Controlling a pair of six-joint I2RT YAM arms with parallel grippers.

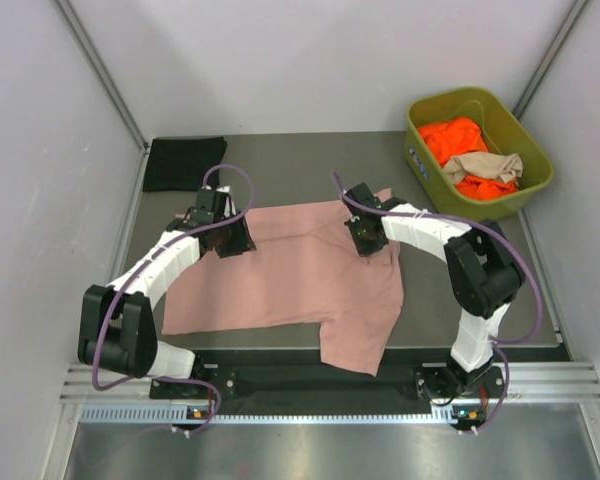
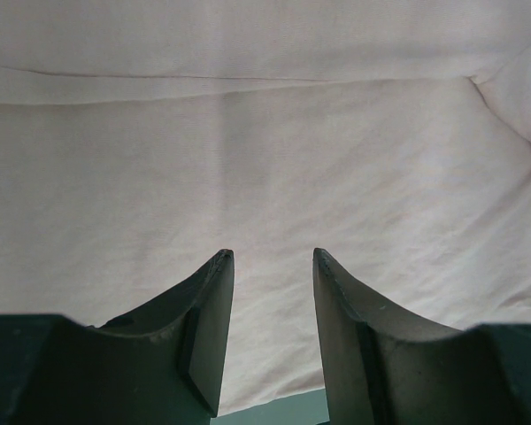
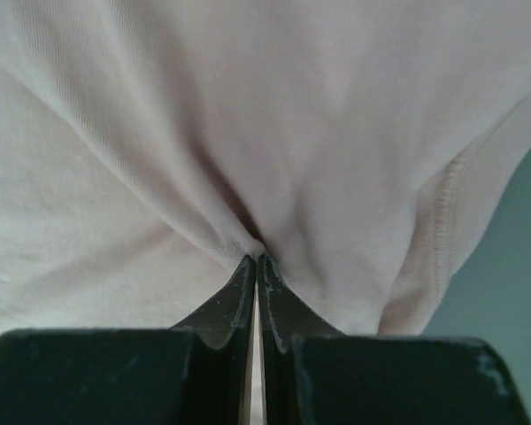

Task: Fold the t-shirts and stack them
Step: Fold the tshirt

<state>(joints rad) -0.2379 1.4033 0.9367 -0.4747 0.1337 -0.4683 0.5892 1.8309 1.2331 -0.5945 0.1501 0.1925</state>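
Observation:
A dusty pink t-shirt [image 1: 290, 280] lies spread across the middle of the table, one sleeve hanging toward the near edge. My left gripper [image 1: 230, 240] stands at its far left edge. In the left wrist view this gripper [image 2: 273, 257] is open over the pink cloth [image 2: 265, 142], nothing pinched. My right gripper [image 1: 365, 238] is at the shirt's far right part. In the right wrist view it [image 3: 255, 258] is shut on a pinched fold of pink cloth [image 3: 274, 115]. A folded black t-shirt [image 1: 183, 163] lies at the back left.
An olive-green bin [image 1: 528, 150] stands at the back right, holding an orange shirt [image 1: 455, 140] and a tan one [image 1: 485, 165]. Grey walls close in the table [image 1: 310, 160] on three sides. A metal rail runs along the near edge.

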